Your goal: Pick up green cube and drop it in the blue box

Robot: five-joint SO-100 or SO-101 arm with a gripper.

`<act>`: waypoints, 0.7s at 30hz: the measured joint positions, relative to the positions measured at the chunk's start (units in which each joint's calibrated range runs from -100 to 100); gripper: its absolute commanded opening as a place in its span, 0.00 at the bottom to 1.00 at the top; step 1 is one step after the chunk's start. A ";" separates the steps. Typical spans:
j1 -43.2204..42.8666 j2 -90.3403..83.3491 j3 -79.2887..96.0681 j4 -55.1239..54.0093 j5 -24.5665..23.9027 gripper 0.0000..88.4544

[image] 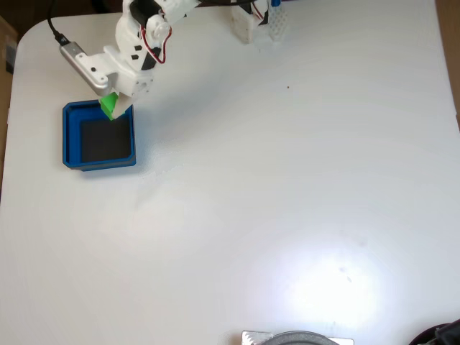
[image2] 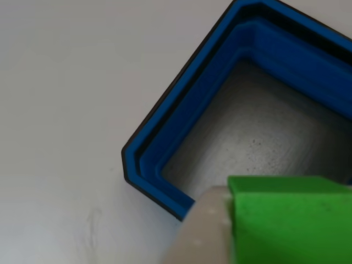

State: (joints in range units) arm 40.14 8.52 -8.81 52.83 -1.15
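In the fixed view my white gripper (image: 113, 105) hangs over the far rim of the blue box (image: 70, 136), shut on the green cube (image: 108, 107). The cube sits just above the box's upper right part, over its dark floor. In the other view the green cube (image2: 286, 220) fills the lower right, pressed against one pale finger (image2: 201, 234). Below it lies a clipped corner of the blue box (image2: 220, 71) with its grey-black floor. The second finger is hidden.
The box stands near the left edge of the white table (image: 287, 180). A white arm base with small parts (image: 251, 25) sits at the far edge. A grey round object (image: 298, 338) and a black thing (image: 440, 335) poke in at the near edge.
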 measured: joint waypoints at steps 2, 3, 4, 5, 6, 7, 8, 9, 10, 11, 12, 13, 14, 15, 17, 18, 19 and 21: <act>0.00 0.08 0.00 0.00 0.00 0.02; 0.00 0.08 0.00 0.00 0.00 0.02; 0.00 0.17 0.00 0.00 0.00 0.02; 0.00 0.17 0.00 0.00 0.00 0.02; 0.00 0.17 0.00 0.00 0.00 0.02; 0.00 0.17 0.00 0.00 0.00 0.02; 0.00 0.17 0.00 0.00 0.00 0.02; 0.00 0.17 0.00 0.00 0.00 0.02; 0.00 0.17 0.00 0.00 0.00 0.02; 0.00 0.17 0.00 0.00 0.00 0.02; 0.00 0.17 0.00 0.00 0.00 0.02; 0.00 0.17 0.00 -0.25 0.00 0.02; 0.00 0.17 0.00 -0.58 0.00 0.02; 0.00 0.17 0.00 -1.16 0.00 0.02; 0.00 0.17 0.00 -2.48 0.00 0.02; 0.00 0.17 0.00 -2.90 0.00 0.02; 0.07 0.17 0.00 -3.23 0.00 0.02; 0.57 0.17 0.00 -3.31 0.00 0.02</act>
State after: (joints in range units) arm 40.70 8.69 -8.81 49.52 -1.15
